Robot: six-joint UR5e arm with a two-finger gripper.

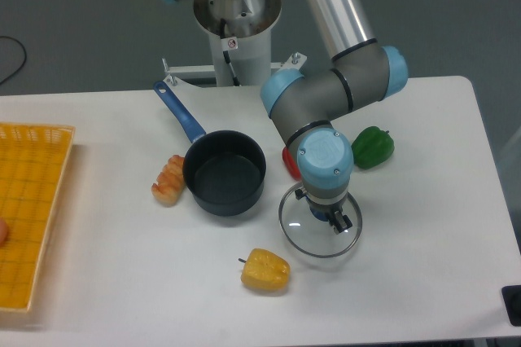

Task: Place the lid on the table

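Observation:
The lid [303,240], a clear glass disc with a thin metal rim, sits low over the white table [423,208], right of the saucepan. My gripper [327,218] points straight down over its centre and is shut on the lid's knob, which the wrist and fingers hide. One dark fingertip [339,222] shows above the glass. Whether the rim touches the tabletop cannot be told.
A dark saucepan [224,172] with a blue handle stands left of the lid. A yellow pepper [265,270] lies in front, a green pepper [373,146] and a red item [290,160] behind, a bread roll [168,180] left of the pan. A yellow mesh tray [28,208] occupies the far left.

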